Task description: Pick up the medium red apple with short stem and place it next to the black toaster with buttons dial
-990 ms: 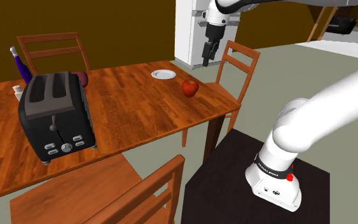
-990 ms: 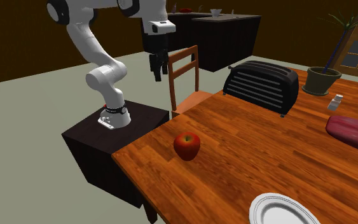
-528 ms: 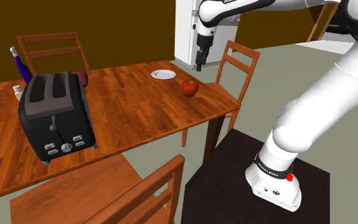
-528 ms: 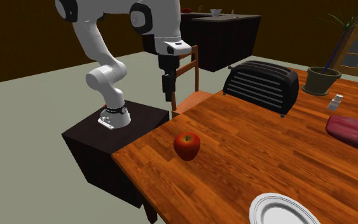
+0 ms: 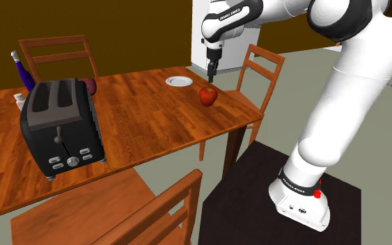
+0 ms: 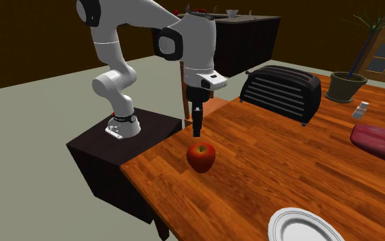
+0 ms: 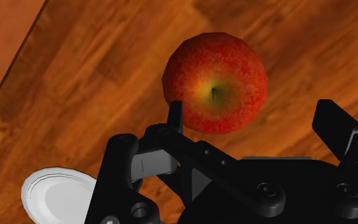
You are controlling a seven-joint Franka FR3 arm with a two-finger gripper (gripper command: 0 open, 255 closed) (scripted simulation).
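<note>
Desk [image 5: 145, 118]: one red apple [image 7: 215, 83] near a corner, one black toaster [image 5: 60, 129], one white plate [image 5: 179, 81]. Two fingers [image 7: 175, 118] (spread apart, holding nothing) above apple.

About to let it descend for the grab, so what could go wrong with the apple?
The apple sits off-centre under the open gripper, nearer one finger; a straight descent could strike and roll it. It lies near the table edge, so a nudge might send it off.
</note>
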